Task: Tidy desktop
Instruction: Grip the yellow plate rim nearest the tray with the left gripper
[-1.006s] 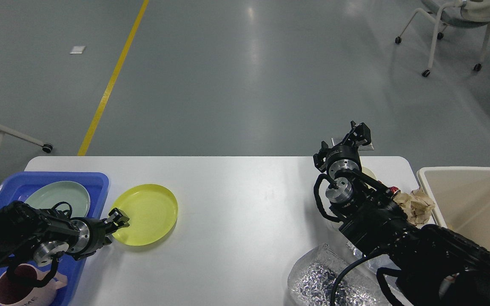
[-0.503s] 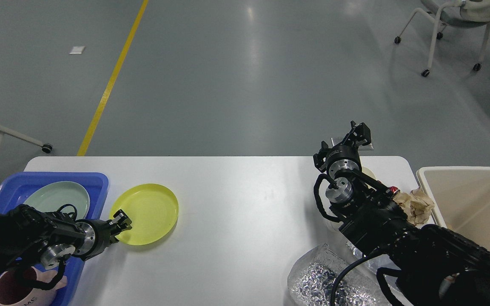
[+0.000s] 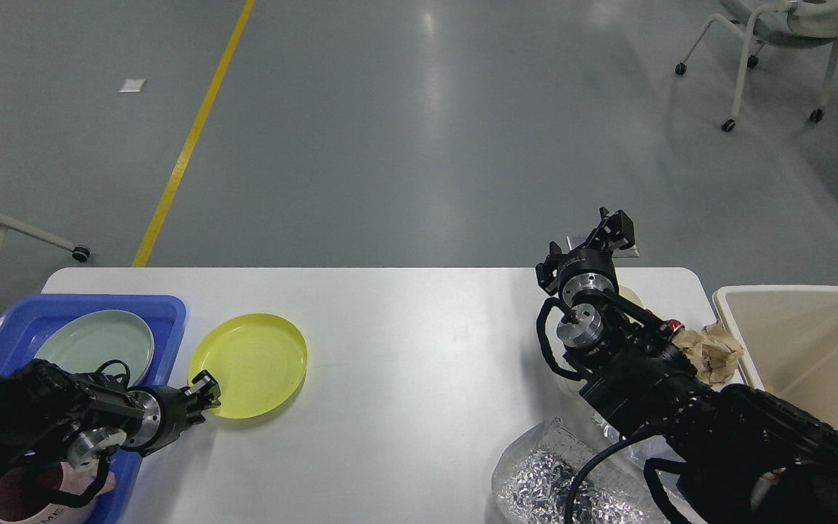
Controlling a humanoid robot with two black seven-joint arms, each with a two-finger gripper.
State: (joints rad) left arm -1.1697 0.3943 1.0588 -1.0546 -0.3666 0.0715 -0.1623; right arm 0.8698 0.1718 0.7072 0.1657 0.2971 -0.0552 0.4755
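While the left gripper [image 3: 204, 391] sits low at the near left rim of the round yellow plastic plate [image 3: 248, 365], I cannot tell how far its fingers are parted. That plate rests on the smooth white rectangular desktop [image 3: 404, 364], whose long axis runs left to right. Far right of the plate, the right gripper [image 3: 614, 224] hangs past the desktop's back edge, its opening unclear.

2 matte black jointed robot arms with silver metal wrist discs, looped black cables, a small red object behind the right arm [image 3: 673, 325], black two-finger grippers.
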